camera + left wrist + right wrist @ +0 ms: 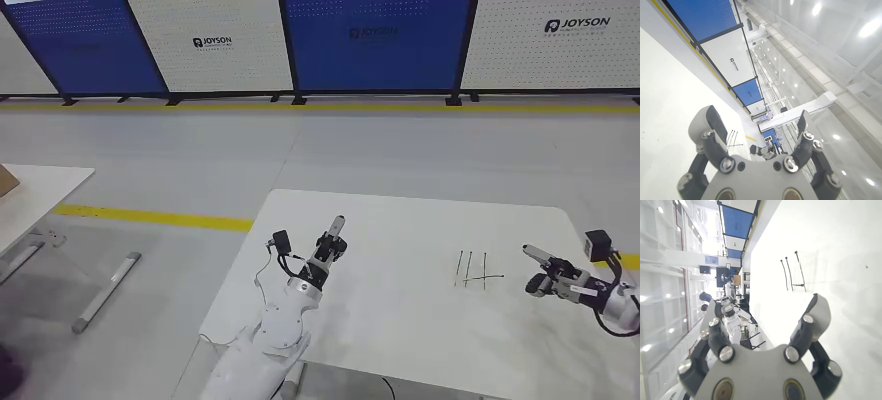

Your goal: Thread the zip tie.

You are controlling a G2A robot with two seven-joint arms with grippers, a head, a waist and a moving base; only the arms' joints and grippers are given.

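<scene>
Zip ties [471, 268] lie flat on the white table [400, 320] between the two claws, far closer to the right claw [528, 268] than to the left claw [336, 224]. They are thin and black. Three rest side by side, roughly parallel, each with a small square head at one end, and a fourth strip [492, 276] lies crosswise near their other ends.

The right claw sits low over the table, near the ties and angled toward them. Seen from its own wrist, the right claw [764, 300] is spread wide, with nothing between its fingers [819, 306]. The ties [791, 273] rest on the table [838, 237] just beyond its tips and touch neither finger; the crosswise strip [797, 285] is the piece closest to that claw.

The left claw is held over the other side of the table, well apart from the ties, with its tips tilted up and away from the robot. Its own wrist view shows the left claw [757, 113] opened fully — both dark finger pads [715, 123] bare, gripping nothing. From there the ties [732, 139] show small on the table [668, 85], past one finger, and the right claw [770, 147] hangs farther off beyond them.
</scene>
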